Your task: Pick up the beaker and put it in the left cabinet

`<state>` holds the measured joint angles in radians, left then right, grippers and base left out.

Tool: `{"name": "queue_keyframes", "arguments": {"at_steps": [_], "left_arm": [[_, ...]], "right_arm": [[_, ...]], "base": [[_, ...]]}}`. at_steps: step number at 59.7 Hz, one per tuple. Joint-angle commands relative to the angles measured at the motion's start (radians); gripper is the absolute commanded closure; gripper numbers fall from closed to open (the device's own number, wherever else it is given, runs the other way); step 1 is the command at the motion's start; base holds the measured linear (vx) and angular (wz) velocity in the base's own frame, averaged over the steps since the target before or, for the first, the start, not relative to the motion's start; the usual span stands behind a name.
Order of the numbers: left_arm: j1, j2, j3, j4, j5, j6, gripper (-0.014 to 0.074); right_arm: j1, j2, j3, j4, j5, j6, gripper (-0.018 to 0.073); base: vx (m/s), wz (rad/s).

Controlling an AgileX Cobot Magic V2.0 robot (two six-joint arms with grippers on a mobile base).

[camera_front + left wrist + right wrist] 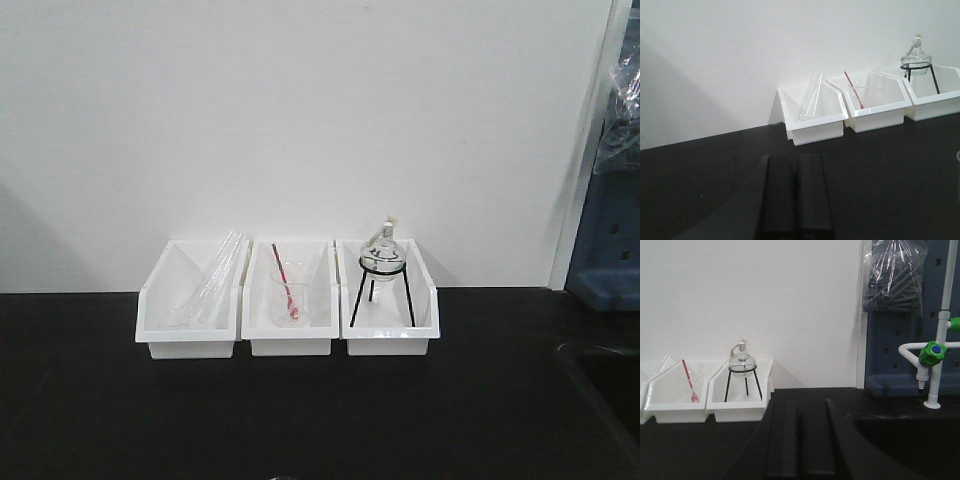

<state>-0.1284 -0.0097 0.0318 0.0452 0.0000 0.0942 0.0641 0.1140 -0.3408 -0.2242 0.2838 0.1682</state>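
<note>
- A black countertop [300,420] ran up to a plain white wall [300,120].
- Three white bins sat side by side along the counter's back edge, against the wall.
- The left bin [190,345] held long glass tubes [212,280] leaning inside it.
- The middle bin [291,345] held the beaker [288,297], upright, with a red-marked rod [282,272] slanting out of it.
- The right bin [390,345] held a round flask [384,250] on a black tripod [758,385].
- The left gripper [797,160] hung low over the counter's front, well apart from the bins, fingers pressed together on nothing.
- The right gripper [800,405] was likewise closed and empty, beside a sink [900,440] with a white tap [940,340].
</note>
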Motion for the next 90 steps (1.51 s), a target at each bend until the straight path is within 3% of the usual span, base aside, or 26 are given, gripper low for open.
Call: {"name": "queue_keyframes", "arguments": {"at_steps": [1,19,42,49,54,70,77,90], "left_arm": [[-0.001,-0.019,0.016,-0.003,-0.075,-0.003,0.0595],[-0.001,-0.019,0.016,-0.003,-0.075,-0.003,0.0595],[-0.001,-0.019,0.016,-0.003,-0.075,-0.003,0.0595],[-0.001,-0.019,0.016,-0.003,-0.075,-0.003,0.0595],[-0.001,-0.019,0.016,-0.003,-0.075,-0.003,0.0595],[-0.001,-0.019,0.016,-0.003,-0.075,-0.003,0.0595],[-0.001,-0.019,0.016,-0.003,-0.075,-0.003,0.0595],[-0.001,-0.019,0.016,-0.003,-0.075,-0.003,0.0595]], "right_arm": [[-0.004,0.026,-0.032,-0.02,-0.069,-0.008,0.0543],[-0.004,0.062,-0.032,-0.009,-0.059,0.011,0.047],[-0.004,0.197,-0.032,-0.018,-0.092,0.01,0.009],[-0.004,0.238,-0.029,0.073,-0.12,0.048,0.0019],[-0.004,0.285,-0.009,0.147,-0.195,0.066,0.0002],[0.004,0.467,0.005,0.132,-0.383,0.059,0.0002],[0.059,0.567,0.005,0.053,-0.44,0.058,0.0002],[0.249,0.801,0.005,-0.137,-0.634,0.059,0.0002]], "base": [[0.0,0.0],[0.0,0.0],[0.0,0.0],[0.0,0.0],[0.0,0.0],[0.0,0.0],[0.0,0.0],[0.0,0.0]]}}
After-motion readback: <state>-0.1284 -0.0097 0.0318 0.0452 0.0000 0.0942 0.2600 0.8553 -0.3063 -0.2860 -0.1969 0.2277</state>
